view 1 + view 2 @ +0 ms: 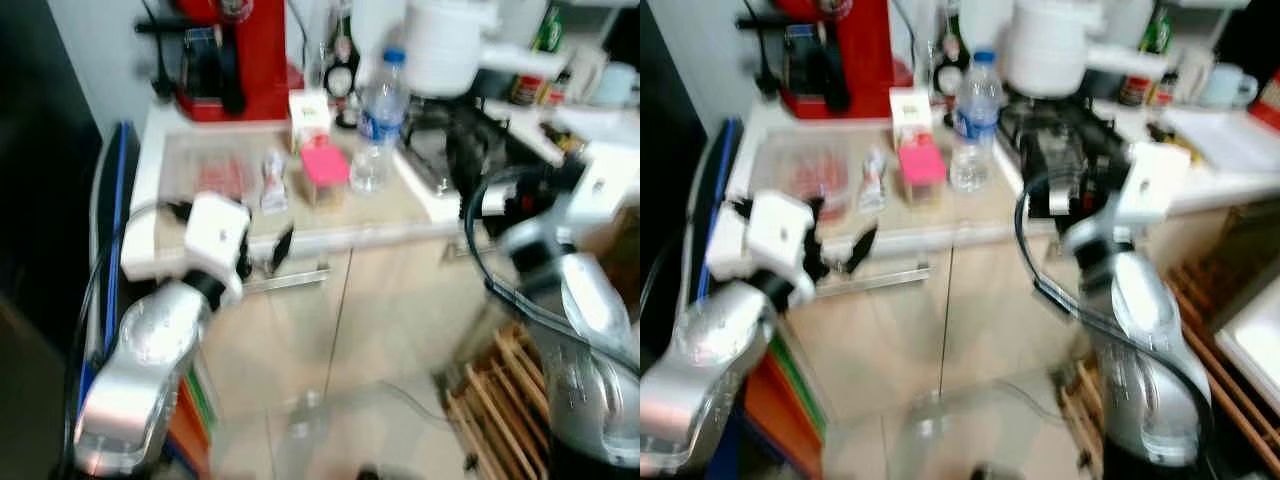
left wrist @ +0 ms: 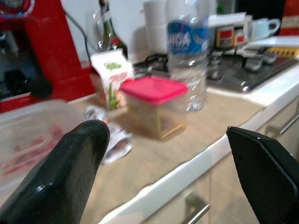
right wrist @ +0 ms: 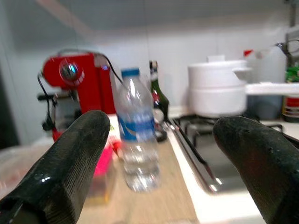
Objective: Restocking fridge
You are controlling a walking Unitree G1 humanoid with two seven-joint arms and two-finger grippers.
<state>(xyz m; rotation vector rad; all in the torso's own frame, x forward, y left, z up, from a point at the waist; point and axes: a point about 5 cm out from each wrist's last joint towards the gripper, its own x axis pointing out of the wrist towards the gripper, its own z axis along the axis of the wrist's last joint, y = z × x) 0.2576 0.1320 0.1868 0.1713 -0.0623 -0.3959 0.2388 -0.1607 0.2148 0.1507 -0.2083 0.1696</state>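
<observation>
Left pincer (image 1: 268, 248) raised just off the front edge of the worktop (image 1: 400, 205), fingers (image 2: 70, 168) spread wide apart, holding nothing. Aimed at the box (image 2: 156, 105) with the pink lid, near the front edge and about midway along. Likely lined up that way to take the box first, since nothing stands between the two.

Right pincer (image 1: 1060, 165) held up by the stove (image 1: 440, 140) at the right end of the worktop, fingers (image 3: 70, 158) also wide apart and empty. Pointed at the bottle (image 3: 136, 140), upright just beside the box, on the stove side. Probably opened that wide to fit round the bottle.

Farther back, a small carton (image 2: 111, 74) standing just behind the box. A crumpled packet (image 1: 272, 180) lying flat beside the box, toward the left. A clear tub (image 1: 215, 175) with something red inside, near the left end. All likely set out together near the front for an easy reach.

A red coffee machine (image 1: 235, 55) in the back left corner. A white pot (image 1: 445, 45) on the stove. A dark glass bottle (image 3: 158, 95) by the back wall.

Pale beige worktop with a white edge. Cupboard doors (image 1: 340, 310) below, with metal handles. A wooden rack (image 1: 505, 395) on the floor to the right. Fridge not made out here. Pictures rather blurred.
</observation>
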